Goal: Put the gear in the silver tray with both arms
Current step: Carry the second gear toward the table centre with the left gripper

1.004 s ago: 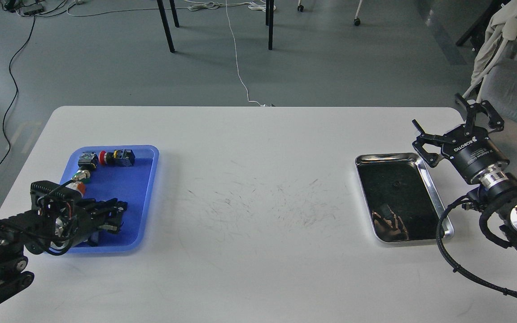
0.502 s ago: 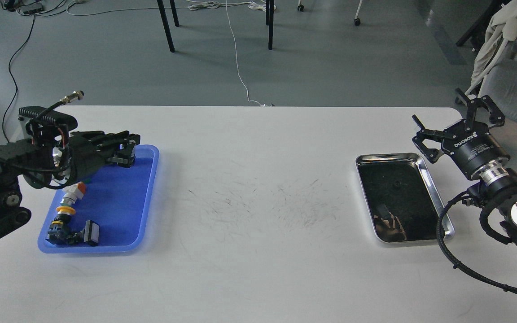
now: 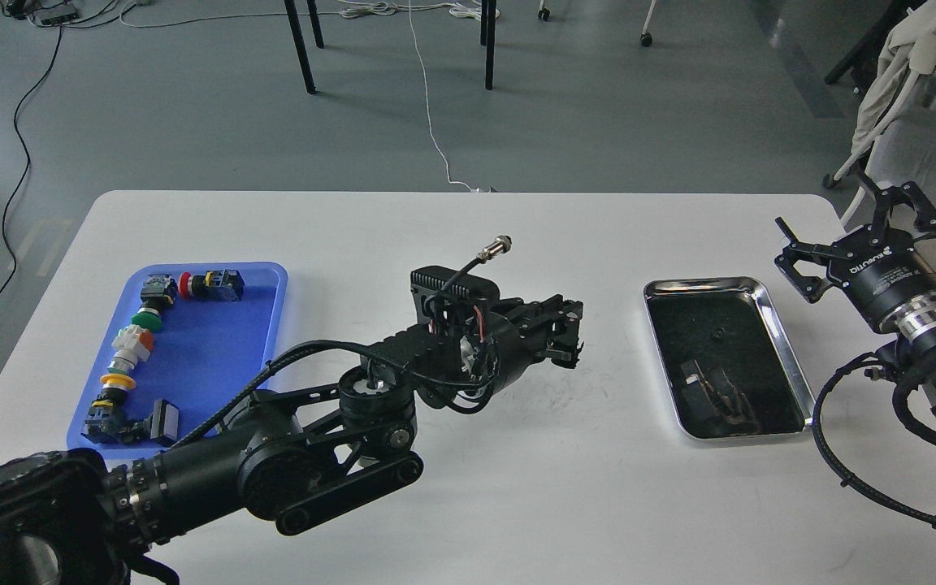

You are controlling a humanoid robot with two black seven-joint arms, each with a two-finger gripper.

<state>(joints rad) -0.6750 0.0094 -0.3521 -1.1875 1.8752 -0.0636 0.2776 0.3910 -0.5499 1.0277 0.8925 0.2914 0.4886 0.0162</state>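
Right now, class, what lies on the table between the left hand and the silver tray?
Nothing: the head view shows only bare, scuffed white table between the left hand and the silver tray.

Robotics lab or test room. White table [image 3: 452, 455], top scuffed with dark marks, stands on grey floor [image 3: 192, 122]. Loose cables [image 3: 21, 162] trail across floor; white cord [image 3: 430, 122] runs toward table's far edge. Black table legs [image 3: 299, 49] and caster wheels [image 3: 647, 38] behind. Blue tray [image 3: 269, 325] holds industrial push-buttons [image 3: 133, 345]; steel tray [image 3: 785, 357] sits opposite. Office chair [image 3: 923, 154] draped with cloth at right.
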